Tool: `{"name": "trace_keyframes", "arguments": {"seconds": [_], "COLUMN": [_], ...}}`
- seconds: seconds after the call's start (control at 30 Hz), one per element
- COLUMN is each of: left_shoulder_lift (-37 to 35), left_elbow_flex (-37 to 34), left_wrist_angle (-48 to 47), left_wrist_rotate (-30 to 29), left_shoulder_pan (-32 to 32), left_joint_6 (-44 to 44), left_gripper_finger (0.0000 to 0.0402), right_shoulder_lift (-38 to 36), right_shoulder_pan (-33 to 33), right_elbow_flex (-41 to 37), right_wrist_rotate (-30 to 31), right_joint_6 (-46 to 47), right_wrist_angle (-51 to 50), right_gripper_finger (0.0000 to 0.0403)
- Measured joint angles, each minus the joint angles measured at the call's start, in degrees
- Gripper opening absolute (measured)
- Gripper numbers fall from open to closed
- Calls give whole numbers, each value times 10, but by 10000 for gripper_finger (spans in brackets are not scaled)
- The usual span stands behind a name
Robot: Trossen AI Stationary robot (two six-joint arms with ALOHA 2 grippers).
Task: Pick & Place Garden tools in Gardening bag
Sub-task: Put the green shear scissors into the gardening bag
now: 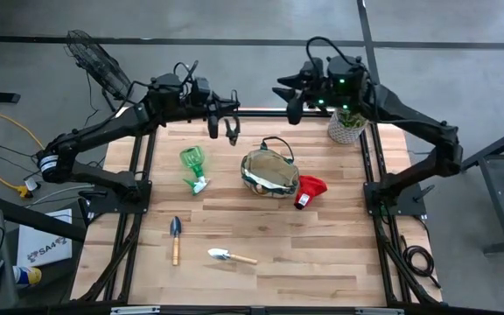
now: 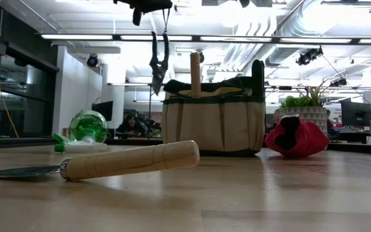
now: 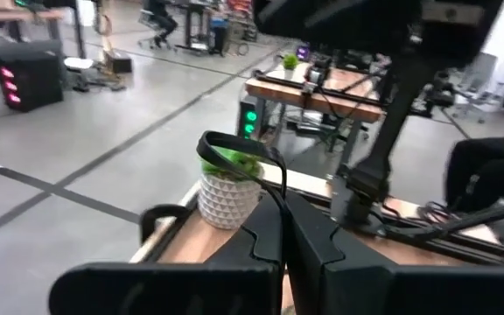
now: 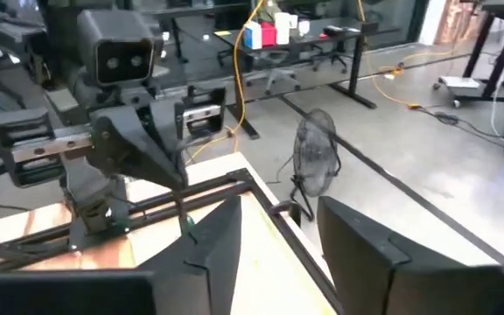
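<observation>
The gardening bag (image 1: 269, 173) sits mid tabletop (image 1: 322, 254), one wooden handle already standing in it. Risk: the pruners (image 1: 232, 129) hang high, far-left of the bag, so if released too early they fall on the wood, not inside. The left pincer (image 1: 221, 112) is clamped together on the pruners, which dangle below it. The right pincer (image 1: 294, 103), far side near the plant pot (image 1: 346, 125), has fingers apart and holds nothing.
</observation>
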Motion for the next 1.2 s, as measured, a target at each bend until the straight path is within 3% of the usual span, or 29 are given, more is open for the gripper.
{"name": "trace_keyframes", "arguments": {"seconds": [0.57, 0.83, 1.2], "left_shoulder_lift": [0, 0, 0], "left_elbow_flex": [0, 0, 1], "left_wrist_angle": [-59, -60, -60], "left_wrist_rotate": [58, 54, -4], "left_shoulder_pan": [-10, -48, -77], "left_joint_6": [-84, -99, -98], "left_gripper_finger": [1, 0, 0], "right_shoulder_lift": [-30, -30, -30], "right_shoulder_pan": [19, 42, 53], "right_elbow_flex": [0, 0, 0], "right_wrist_rotate": [46, 105, 115], "right_joint_6": [62, 63, 67], "right_wrist_angle": [-76, -85, -85], "right_gripper_finger": [145, 145, 145]}}
